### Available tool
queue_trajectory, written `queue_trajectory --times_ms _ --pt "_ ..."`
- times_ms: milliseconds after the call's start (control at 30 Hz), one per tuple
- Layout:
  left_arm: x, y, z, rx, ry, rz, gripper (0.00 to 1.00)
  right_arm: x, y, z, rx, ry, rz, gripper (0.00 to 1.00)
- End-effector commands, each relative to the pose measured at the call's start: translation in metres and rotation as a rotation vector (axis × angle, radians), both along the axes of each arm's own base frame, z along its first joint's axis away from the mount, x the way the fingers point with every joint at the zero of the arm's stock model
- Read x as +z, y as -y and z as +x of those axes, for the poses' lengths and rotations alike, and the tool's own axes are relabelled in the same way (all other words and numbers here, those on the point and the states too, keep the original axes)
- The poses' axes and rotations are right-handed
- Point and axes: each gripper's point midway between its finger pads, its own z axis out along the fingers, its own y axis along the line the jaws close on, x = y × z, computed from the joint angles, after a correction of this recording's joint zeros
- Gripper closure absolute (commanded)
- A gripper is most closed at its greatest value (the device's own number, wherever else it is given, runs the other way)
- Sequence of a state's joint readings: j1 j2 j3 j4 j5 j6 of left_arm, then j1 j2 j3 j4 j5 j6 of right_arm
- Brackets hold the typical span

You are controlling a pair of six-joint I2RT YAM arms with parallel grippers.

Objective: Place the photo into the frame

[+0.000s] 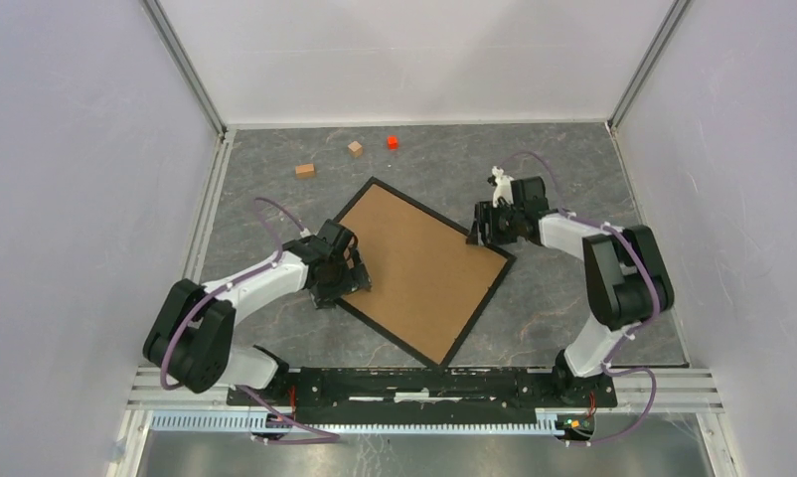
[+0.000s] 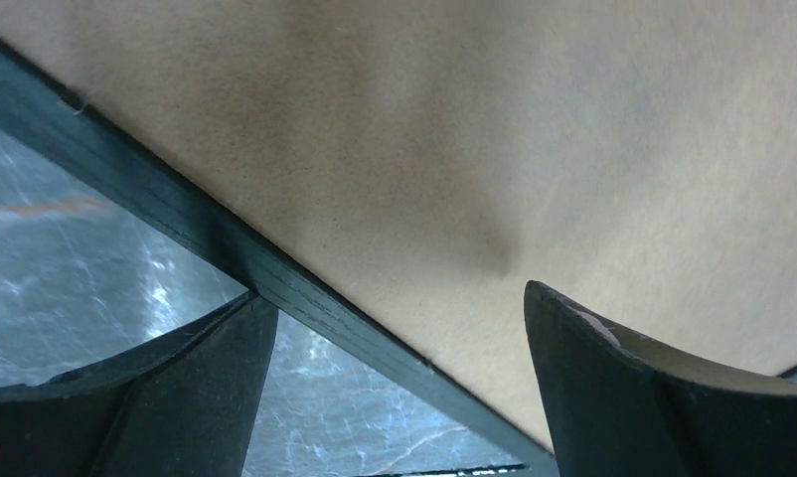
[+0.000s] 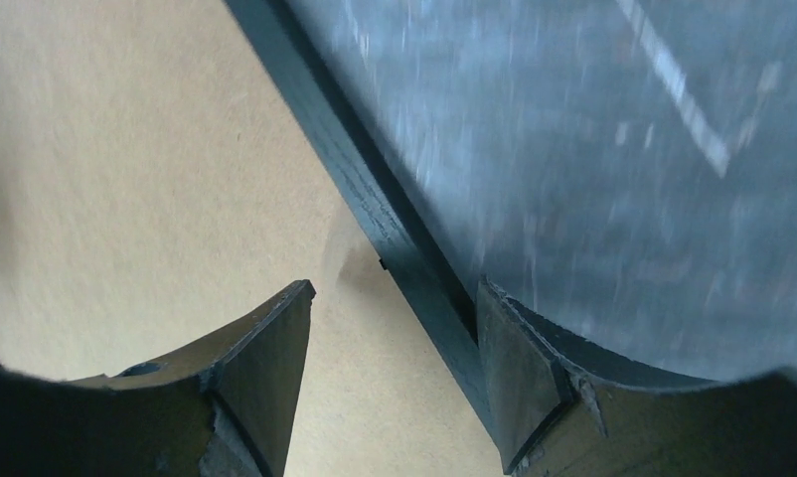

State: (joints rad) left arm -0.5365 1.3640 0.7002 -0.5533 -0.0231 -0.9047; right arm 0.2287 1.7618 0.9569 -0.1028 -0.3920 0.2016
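The frame (image 2: 275,283) runs between the left gripper (image 2: 395,298) jaws, one over the table (image 2: 77,268), one over the brown backing (image 2: 474,129); they gape wide, holding nothing. The right gripper (image 3: 395,288) straddles the opposite rim, jaws parted, unclamped

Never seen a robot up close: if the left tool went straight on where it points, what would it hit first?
Probably the brown backing board, right at the edge of the black frame; depth is unclear.
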Motion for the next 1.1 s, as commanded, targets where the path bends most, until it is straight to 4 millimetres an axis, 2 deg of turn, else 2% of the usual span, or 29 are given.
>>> queue_trajectory --times_ms 0,133,267,367,433,533,600,667,733,800,933,1067 --pt "0.019 0.005 0.05 -0.036 0.118 -0.016 0.02 -0.001 -0.008 -0.075 0.051 -0.103 0.098 0.33" --pt "0.015 0.003 0.079 -0.041 0.095 -0.042 0.02 -0.002 -0.013 -0.126 0.068 -0.131 0.191 0.33" --pt "0.014 -0.006 0.109 -0.076 0.085 0.022 0.0 -0.007 -0.009 -0.156 0.094 -0.166 0.183 0.33" --pt "0.018 0.005 0.123 -0.103 0.088 -0.029 0.0 0.003 -0.012 -0.161 0.113 -0.145 0.209 0.33" --pt "0.022 0.009 0.13 -0.12 0.095 -0.037 0.0 0.01 -0.012 -0.158 0.13 -0.118 0.203 0.33" --pt "0.039 -0.014 0.135 -0.096 0.135 0.086 0.0 0.009 0.008 -0.141 0.077 -0.091 0.057 0.33" --pt "0.051 -0.032 0.128 -0.078 0.16 0.162 0.0 0.011 0.017 -0.131 0.053 -0.082 -0.002 0.33" --pt "0.056 -0.046 0.11 -0.059 0.152 0.201 0.01 0.015 0.019 -0.125 0.048 -0.076 -0.021 0.33" --pt "0.049 -0.049 0.086 -0.073 0.12 0.183 0.06 0.013 0.025 -0.119 0.042 -0.075 -0.052 0.33" --pt "0.04 -0.048 0.065 -0.096 0.084 0.148 0.12 0.013 0.03 -0.114 0.037 -0.084 -0.07 0.33" --pt "0.031 -0.036 0.031 -0.119 0.031 0.037 0.22 0.017 0.024 -0.108 0.073 -0.096 -0.042 0.39" --pt "0.028 -0.023 0.016 -0.117 0.035 -0.034 0.34 0.015 0.022 -0.103 0.08 -0.111 -0.044 0.47"
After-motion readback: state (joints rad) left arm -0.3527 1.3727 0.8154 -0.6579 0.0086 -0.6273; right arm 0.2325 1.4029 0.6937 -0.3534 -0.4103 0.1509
